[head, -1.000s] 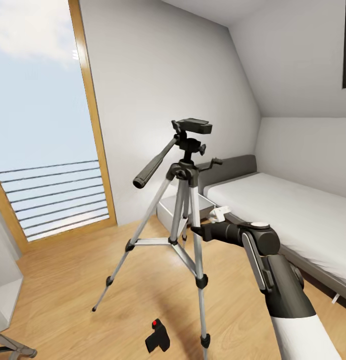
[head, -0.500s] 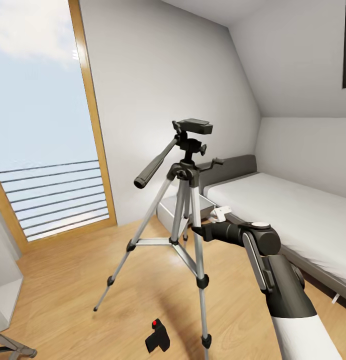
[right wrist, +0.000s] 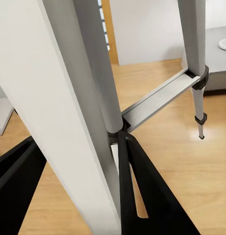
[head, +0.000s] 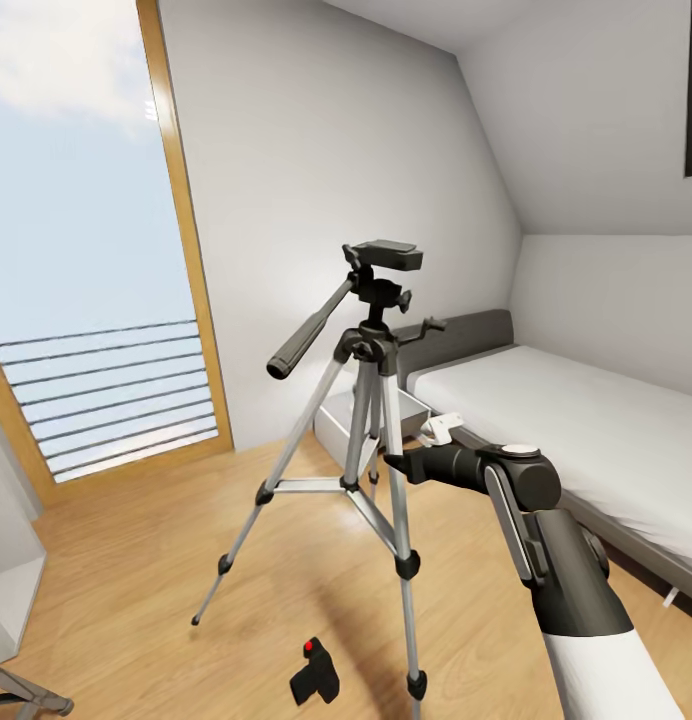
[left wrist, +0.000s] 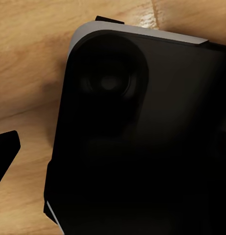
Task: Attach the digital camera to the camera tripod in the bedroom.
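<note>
Three silver legs hold up the camera tripod (head: 371, 400) on the wood floor (head: 136, 560).
Beside it is the grey bed (head: 586, 420). The right hand (head: 394, 464) is closed around one tripod leg, a dark finger (right wrist: 142, 196) on each side. The small black digital camera (head: 315, 676) lies on the floor between the tripod's front legs. I cannot tell if the left hand is open.

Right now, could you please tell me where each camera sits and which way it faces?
Head view: high, looking forward and down at the camera tripod, digital camera and bed; right arm shows.
Left wrist view: close over the wood floor, behind a dark body.
Right wrist view: against a tripod leg, fingers astride.
Head and right wrist views share the tripod.
</note>
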{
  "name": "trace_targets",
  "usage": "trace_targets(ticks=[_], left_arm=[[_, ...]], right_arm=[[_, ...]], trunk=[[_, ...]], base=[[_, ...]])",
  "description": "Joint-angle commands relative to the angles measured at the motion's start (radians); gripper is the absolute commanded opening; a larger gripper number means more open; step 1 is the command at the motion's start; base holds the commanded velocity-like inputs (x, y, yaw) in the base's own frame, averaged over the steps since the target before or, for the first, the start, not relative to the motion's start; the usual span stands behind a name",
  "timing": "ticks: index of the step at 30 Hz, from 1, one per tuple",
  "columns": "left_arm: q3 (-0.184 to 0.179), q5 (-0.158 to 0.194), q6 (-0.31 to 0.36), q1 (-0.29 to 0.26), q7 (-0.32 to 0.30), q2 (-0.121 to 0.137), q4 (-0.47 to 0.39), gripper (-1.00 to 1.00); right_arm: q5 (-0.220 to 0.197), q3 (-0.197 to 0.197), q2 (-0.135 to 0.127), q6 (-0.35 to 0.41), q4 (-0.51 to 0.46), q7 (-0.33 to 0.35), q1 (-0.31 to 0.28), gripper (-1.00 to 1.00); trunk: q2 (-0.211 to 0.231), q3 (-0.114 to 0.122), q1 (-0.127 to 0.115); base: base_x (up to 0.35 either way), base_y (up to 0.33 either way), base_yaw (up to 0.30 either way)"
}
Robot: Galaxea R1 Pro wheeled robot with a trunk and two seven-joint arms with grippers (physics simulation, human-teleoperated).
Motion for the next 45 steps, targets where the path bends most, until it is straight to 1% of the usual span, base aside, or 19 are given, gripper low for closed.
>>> trace_targets(ticks=[1,8,22,45], left_arm=[[0.003,0.005,-0.002,0.000,0.001,0.000,0.000,1.00],[0.003,0.005,0.000,0.000,0.001,0.000,0.000,1.00],[0.003,0.004,0.000,0.000,0.001,0.000,0.000,1.00],[0.003,0.004,-0.002,0.000,0.001,0.000,0.000,1.00]], right_arm=[[-0.002,0.000,0.000,0.005,-0.001,0.006,-0.001,-1.00],[-0.002,0.001,0.001,0.005,0.000,0.005,-0.001,-1.00],[-0.001,0.003,0.001,0.005,0.000,0.005,-0.001,-1.00],[-0.001,0.003,0.001,0.004,0.000,0.004,-0.001,-1.00]], trunk=[[-0.001,-0.001,0.000],[-0.001,-0.001,0.000],[-0.001,-0.001,0.000],[-0.001,-0.001,0.000]], base=[[0.000,-0.091,0.000],[0.000,-0.190,0.000],[-0.009,-0.264,0.000],[-0.106,-0.272,0.000]])
